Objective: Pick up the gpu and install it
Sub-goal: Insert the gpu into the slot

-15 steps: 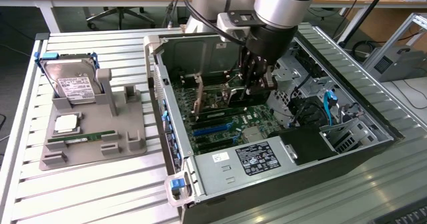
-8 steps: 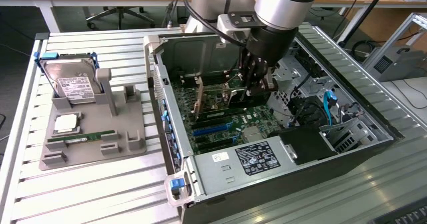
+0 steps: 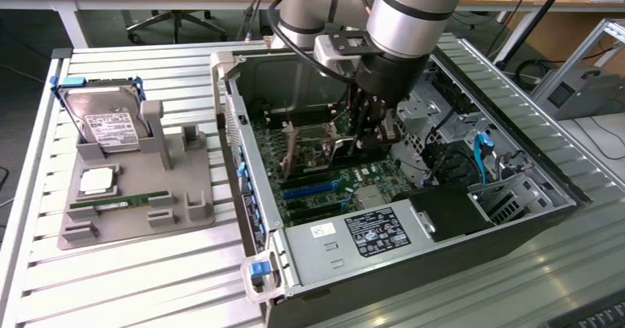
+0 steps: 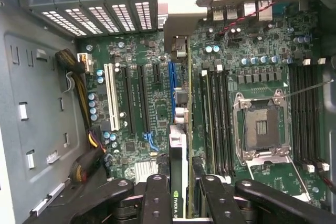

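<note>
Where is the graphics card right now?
In the exterior view, the gpu is mid-frame inside the open computer case, gripped by the claw over the motherboard, between the blue slot and the memory sockets.

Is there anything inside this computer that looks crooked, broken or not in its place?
Nothing looks spilled or broken. One thing stands out: the processor socket is bare, with no chip or cooler on it. The graphics card held by the gripper stands on edge, parallel to the slots, not askew.
</note>
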`<act>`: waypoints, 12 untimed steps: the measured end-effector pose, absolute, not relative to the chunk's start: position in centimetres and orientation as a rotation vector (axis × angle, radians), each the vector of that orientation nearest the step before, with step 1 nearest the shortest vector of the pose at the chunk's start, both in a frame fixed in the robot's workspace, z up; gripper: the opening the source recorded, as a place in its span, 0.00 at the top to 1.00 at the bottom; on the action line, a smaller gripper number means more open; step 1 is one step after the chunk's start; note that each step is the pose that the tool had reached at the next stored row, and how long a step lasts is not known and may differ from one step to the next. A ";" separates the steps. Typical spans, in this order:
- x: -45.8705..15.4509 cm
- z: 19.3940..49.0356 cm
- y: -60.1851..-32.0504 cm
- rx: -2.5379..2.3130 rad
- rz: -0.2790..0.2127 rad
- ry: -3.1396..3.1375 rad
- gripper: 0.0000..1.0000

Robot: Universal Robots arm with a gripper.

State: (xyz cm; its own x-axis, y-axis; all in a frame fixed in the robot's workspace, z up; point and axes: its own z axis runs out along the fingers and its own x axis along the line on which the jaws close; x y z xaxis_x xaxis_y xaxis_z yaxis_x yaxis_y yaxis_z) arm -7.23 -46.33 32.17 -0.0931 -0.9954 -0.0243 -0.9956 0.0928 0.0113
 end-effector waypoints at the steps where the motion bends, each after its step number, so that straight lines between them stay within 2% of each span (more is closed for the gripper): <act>1: -7.3 32.0 -46.3 -2.109 0.039 2.315 0.73; 12: -7.5 31.8 -46.3 -2.108 0.039 2.314 0.73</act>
State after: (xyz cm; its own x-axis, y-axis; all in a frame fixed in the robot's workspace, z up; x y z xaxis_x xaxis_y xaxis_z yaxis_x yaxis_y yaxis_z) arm -7.48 -46.34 31.85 -0.0931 -0.9954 -0.0247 -0.9956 0.0928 0.0110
